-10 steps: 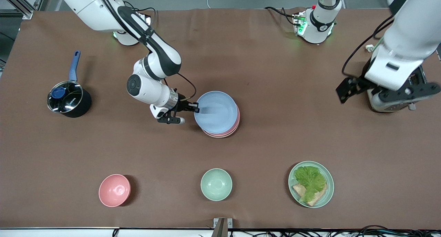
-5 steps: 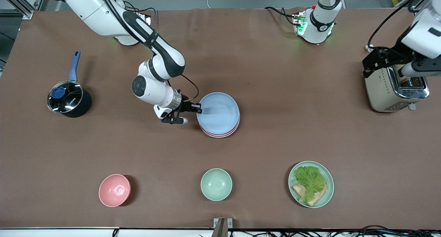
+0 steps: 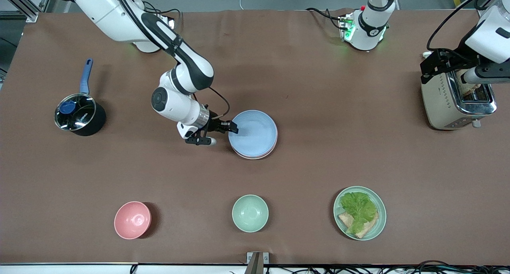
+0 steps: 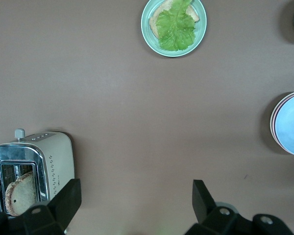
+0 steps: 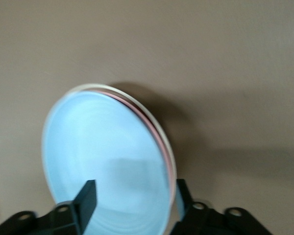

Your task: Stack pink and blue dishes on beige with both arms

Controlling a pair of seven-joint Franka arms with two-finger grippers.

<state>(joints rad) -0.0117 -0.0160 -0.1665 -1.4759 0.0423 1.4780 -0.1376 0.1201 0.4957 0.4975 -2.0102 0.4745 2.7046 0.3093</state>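
My right gripper (image 3: 232, 127) fingers are standing apart astride the blue plate's (image 3: 255, 132) rim, atop the pink plate (image 5: 162, 155) and beige plate (image 5: 156, 128) mid-table. Dragging back could be skewing the stack. My left gripper (image 4: 137, 203), fingers spread, is waiting over the toaster (image 3: 454, 102).

Brown table (image 3: 318, 166): plates (image 3: 253, 134), bowls, saucepan, toaster.

I see the blue plate (image 3: 255, 133) on top of the pink plate (image 3: 274, 143), mid worktop (image 3: 318, 87). From that stack, the pot (image 3: 79, 116) sits at nine o'clock, the toaster (image 3: 454, 102) at three, and two bowls (image 3: 132, 220) (image 3: 250, 213) plus a food plate (image 3: 359, 213) lie nearer my camera.
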